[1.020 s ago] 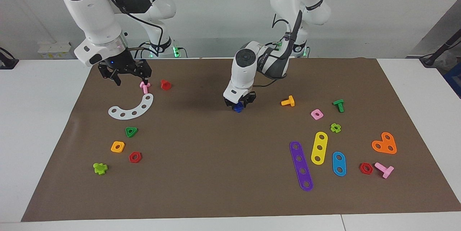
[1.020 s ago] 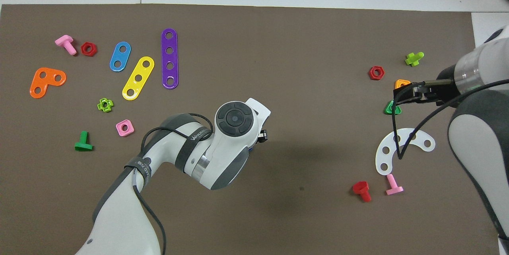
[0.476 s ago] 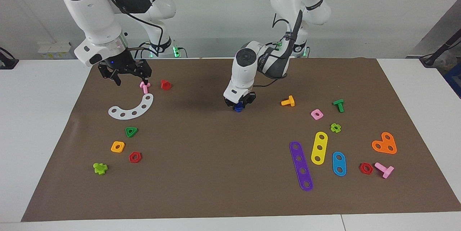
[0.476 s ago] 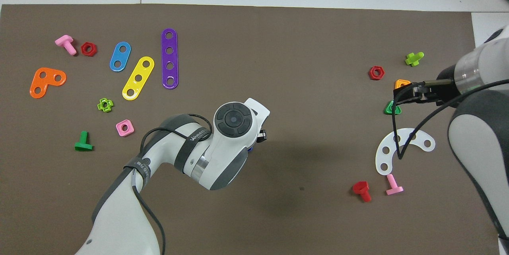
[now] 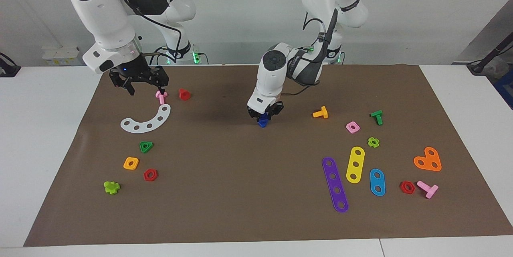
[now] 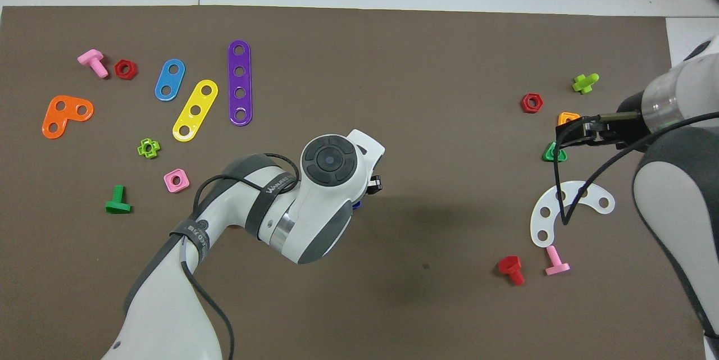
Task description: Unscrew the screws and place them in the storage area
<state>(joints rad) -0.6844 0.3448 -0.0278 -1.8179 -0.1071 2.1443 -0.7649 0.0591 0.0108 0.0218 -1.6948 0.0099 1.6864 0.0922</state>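
A brown paper sheet (image 5: pixel 240 193) covers most of the white bench (image 5: pixel 40 128), with bare white margins at each end and along the edge farthest from the robots. A pale grey wall (image 5: pixel 240 16) closes off the room where the arm bases stand, and small green lights glow low at those bases.

Taking the sheet as a clock dial in the facing view, the dark-blue bolt (image 5: pixel 263 123) sits just off centre toward twelve o'clock. It is directly under the left gripper (image 5: pixel 265 115), which points down at it. That gripper is grasping the bolt.

The right gripper (image 5: pixel 146 88) hangs at about ten o'clock with its fingers spread apart, holding nothing. In the facing view one fingertip lines up with a pink bolt (image 5: pixel 161 96), and a red bolt (image 5: pixel 184 94) lies beside that one. A white curved strip (image 5: pixel 146 120) with holes lies just toward the dial's centre from the pink bolt.

At about eight o'clock there is a loose group:
- a green triangular nut (image 5: pixel 146 146)
- an orange nut (image 5: pixel 131 163)
- a red nut (image 5: pixel 150 175)
- a lime piece (image 5: pixel 112 187)

Around four o'clock a purple strip (image 5: pixel 335 185), a yellow strip (image 5: pixel 355 164) and a blue strip (image 5: pixel 377 182) lie near one another. An orange heart-shaped plate (image 5: pixel 427 160) lies outward of them toward three o'clock.
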